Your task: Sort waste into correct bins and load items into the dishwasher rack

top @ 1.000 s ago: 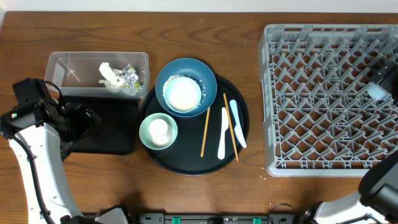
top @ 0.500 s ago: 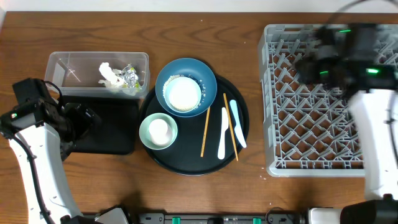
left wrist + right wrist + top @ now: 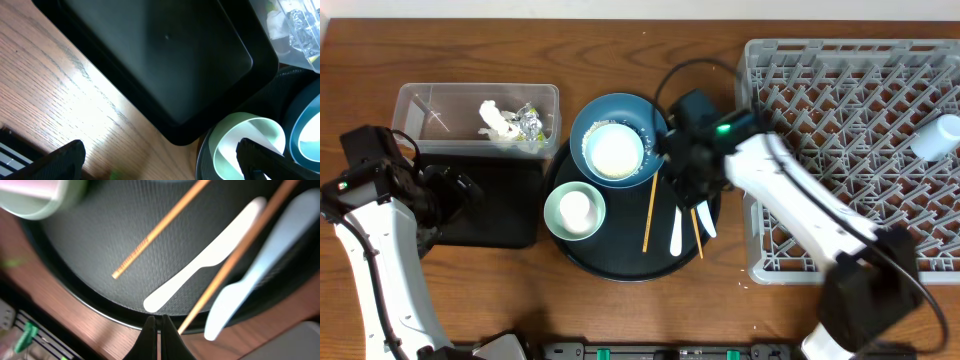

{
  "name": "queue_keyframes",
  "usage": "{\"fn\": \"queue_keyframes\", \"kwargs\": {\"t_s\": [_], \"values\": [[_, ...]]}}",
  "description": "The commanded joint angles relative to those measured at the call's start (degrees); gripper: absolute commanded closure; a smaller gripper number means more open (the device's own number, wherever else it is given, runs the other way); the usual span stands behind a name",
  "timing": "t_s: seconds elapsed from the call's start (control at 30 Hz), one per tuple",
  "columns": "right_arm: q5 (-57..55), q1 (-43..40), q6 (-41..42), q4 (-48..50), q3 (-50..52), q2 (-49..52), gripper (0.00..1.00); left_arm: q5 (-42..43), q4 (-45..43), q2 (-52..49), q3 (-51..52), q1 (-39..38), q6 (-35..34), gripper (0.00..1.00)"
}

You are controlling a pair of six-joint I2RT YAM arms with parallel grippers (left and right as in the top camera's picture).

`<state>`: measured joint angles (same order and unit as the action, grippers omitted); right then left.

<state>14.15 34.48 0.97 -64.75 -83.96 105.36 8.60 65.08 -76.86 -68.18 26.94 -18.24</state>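
Observation:
My right gripper [image 3: 687, 186] hangs shut and empty over the round tray, just above the knives [image 3: 677, 228] and chopsticks [image 3: 650, 210]. In the right wrist view its closed tips [image 3: 160, 330] point at the tray's rim, next to a white knife [image 3: 210, 260], a light-blue knife [image 3: 260, 265] and a chopstick [image 3: 240, 255]. The blue dish [image 3: 632, 108] holds a white bowl [image 3: 616, 150]; a green bowl [image 3: 575, 210] sits beside it. My left gripper [image 3: 455, 190] stands open over the black tray [image 3: 165, 60], near the green bowl [image 3: 240, 145]. Tissue [image 3: 497, 120] and wrapper [image 3: 529, 122] lie in the clear tub [image 3: 440, 105].
The grey rack [image 3: 860, 110] fills the right side, with a white cup [image 3: 942, 137] at its right edge. The round black tray [image 3: 620, 262] carries the dishes and cutlery. The shallow black tray [image 3: 500, 215] lies in front of the tub.
My right arm has swung from the rack's right side to over the round tray, and its jaws have shut. The white cup now sits free in the rack. The left arm has not moved.

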Motion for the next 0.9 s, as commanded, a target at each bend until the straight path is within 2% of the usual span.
{"fn": "queue_keyframes", "kwargs": {"t_s": [0.0,0.17,0.63,0.87], "values": [[-2.36,2.19,2.89,-0.63,0.68,3.8,0.99,-0.33,0.0,0.13,-0.28,0.26,-0.7,0.02],[-2.43,3.48,5.46,0.28,2.89,7.23,0.99,-0.31,-0.02,0.13,-0.28,0.26,-0.7,0.02],[-3.89,3.48,9.49,6.88,14.6,7.26,0.99,-0.31,-0.22,0.13,-0.28,0.26,-0.7,0.02],[-13.07,2.69,11.15,4.48,15.13,7.15,0.99,-0.31,-0.22,0.13,-0.28,0.26,-0.7,0.02]]}}
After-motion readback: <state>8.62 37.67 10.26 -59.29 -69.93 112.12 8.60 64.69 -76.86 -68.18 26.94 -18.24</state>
